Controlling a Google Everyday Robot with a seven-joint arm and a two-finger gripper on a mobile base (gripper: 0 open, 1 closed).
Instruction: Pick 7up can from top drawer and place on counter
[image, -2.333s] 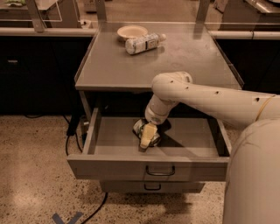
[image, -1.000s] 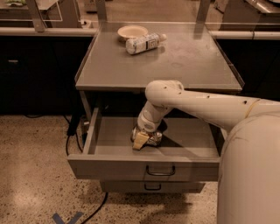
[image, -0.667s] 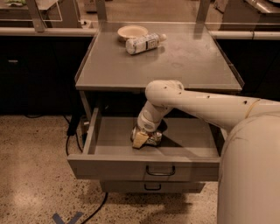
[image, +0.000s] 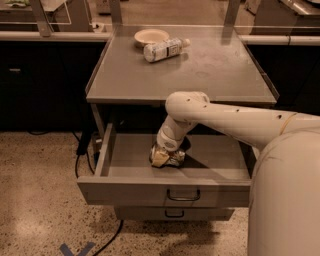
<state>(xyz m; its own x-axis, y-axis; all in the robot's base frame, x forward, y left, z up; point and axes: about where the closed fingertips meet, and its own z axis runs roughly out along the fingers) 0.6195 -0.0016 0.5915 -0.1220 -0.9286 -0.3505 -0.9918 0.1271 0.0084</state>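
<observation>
The top drawer (image: 165, 192) stands pulled open below the counter (image: 210, 75). My gripper (image: 162, 156) reaches down into the drawer's middle and rests low on its floor. A small silvery can, the 7up can (image: 176, 158), lies right at the gripper, touching it on its right side and partly hidden by it. My cream arm (image: 235, 120) comes in from the right, passing over the drawer's right half.
A clear plastic bottle with a white label (image: 164, 50) lies on the counter's back, beside a shallow bowl (image: 151, 36). The lower drawer (image: 172, 214) is closed. Cables (image: 82, 150) hang at the left of the drawer. Dark cabinets flank both sides.
The gripper has shifted a little left and lower in the drawer since the earliest frame. It has held nearly still over the last second.
</observation>
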